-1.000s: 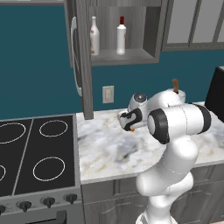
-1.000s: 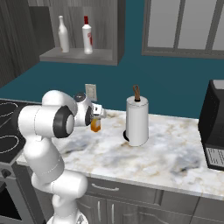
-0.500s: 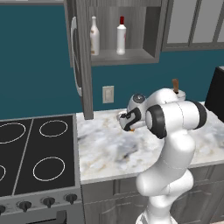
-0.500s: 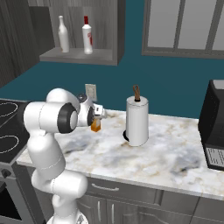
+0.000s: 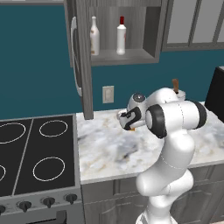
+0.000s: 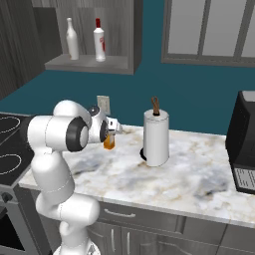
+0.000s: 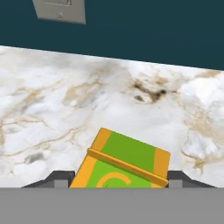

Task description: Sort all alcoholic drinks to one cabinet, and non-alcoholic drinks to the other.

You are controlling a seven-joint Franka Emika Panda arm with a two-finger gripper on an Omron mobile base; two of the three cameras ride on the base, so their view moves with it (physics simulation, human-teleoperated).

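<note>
The claw sits low over the marble desk, and in the hand view an orange and green drink carton fills the gap between its two dark fingertips. The tips stand right against the carton's sides, so the claw reads as closed on it, at a middling width. The carton's green top face carries a curved orange mark, part of a logo; no lettering on it can be read. The carton sits tilted in that view, with an orange ridge running across its top.

In the right base view the claw is near the back wall, just in front of the wall outlet, with the orange carton hanging below it above the desk. A white paper towel roll on a brown-tipped holder stands just to the side, apart from the carton.

In the open cabinet above, a plain white bottle and a white bottle with a red cap stand upright side by side on the shelf; the second shows a red label band, too small to read. A black cooktop adjoins the desk.
</note>
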